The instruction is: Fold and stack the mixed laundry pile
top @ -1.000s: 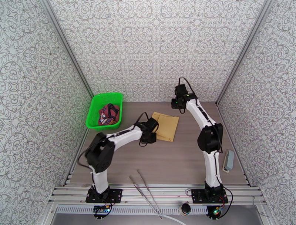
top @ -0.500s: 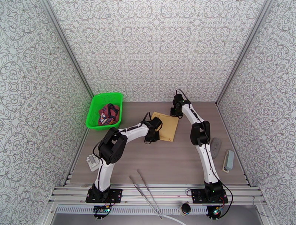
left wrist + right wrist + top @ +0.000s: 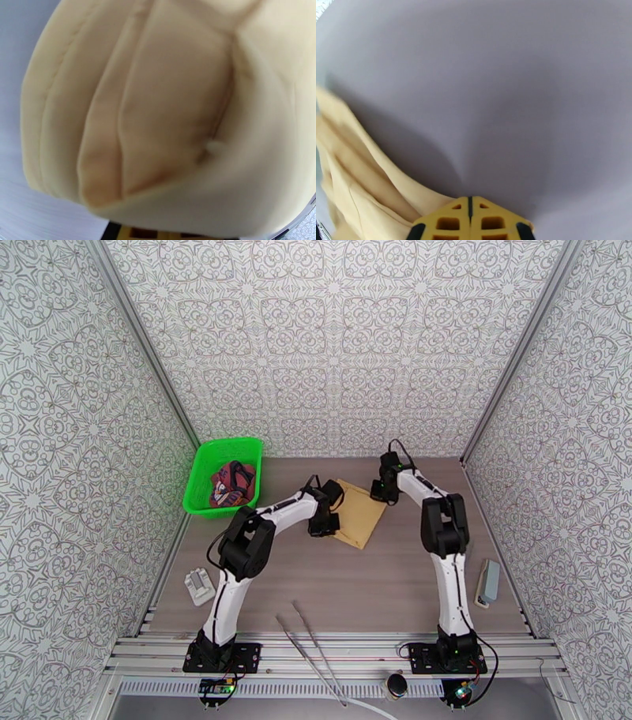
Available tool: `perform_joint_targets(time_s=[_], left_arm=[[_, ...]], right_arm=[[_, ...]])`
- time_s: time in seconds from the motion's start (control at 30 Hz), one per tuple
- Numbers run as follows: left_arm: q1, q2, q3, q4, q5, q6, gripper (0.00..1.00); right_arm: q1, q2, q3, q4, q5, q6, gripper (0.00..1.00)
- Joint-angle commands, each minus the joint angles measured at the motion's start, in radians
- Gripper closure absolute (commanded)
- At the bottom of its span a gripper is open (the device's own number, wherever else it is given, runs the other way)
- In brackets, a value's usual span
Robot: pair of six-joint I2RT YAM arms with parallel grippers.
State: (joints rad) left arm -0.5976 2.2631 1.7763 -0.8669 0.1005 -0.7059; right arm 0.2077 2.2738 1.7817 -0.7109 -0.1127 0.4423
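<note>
A folded tan cloth (image 3: pixel 362 515) lies on the table behind centre. My left gripper (image 3: pixel 324 521) is at its left edge, shut on it. In the left wrist view the tan cloth (image 3: pixel 166 118) bunches up close above my yellow fingertips (image 3: pixel 138 232). My right gripper (image 3: pixel 385 491) is low at the cloth's far right corner. In the right wrist view its jaws (image 3: pixel 470 209) are pressed together, with the cloth's edge (image 3: pixel 351 185) reaching them from the left. The maroon tank top (image 3: pixel 233 483) lies crumpled in the green basket (image 3: pixel 197 477).
The basket stands at the far left against the patterned wall. A small grey-white block (image 3: pixel 200 586) lies near the left rail and a grey block (image 3: pixel 488 581) near the right rail. Two thin metal rods (image 3: pixel 308 646) lie across the front edge.
My right gripper has come down from high above the table to the cloth's far right corner. The left gripper has stayed at the cloth's left edge, and the cloth has shifted right and turned slightly.
</note>
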Motion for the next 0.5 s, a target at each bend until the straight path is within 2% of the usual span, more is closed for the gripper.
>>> perform_joint_targets(time_s=[0.0, 0.1, 0.27, 0.37, 0.47], left_arm=[[0.097, 0.116, 0.031, 0.129, -0.17, 0.06, 1.0], [0.124, 0.132, 0.073, 0.125, -0.166, 0.094, 1.0], [0.158, 0.143, 0.13, 0.113, -0.161, 0.154, 1.0], [0.172, 0.112, 0.123, 0.102, -0.183, 0.177, 1.0], [0.183, 0.032, 0.06, 0.11, -0.215, 0.189, 1.0]], right_arm=[[0.01, -0.125, -0.241, 0.132, 0.023, 0.131, 1.0], [0.025, -0.241, -0.467, 0.277, 0.021, 0.239, 1.0], [0.07, -0.376, -0.725, 0.454, 0.043, 0.398, 1.0], [0.082, -0.418, -0.769, 0.468, 0.072, 0.42, 1.0], [0.082, -0.444, -0.73, 0.392, 0.138, 0.382, 1.0]])
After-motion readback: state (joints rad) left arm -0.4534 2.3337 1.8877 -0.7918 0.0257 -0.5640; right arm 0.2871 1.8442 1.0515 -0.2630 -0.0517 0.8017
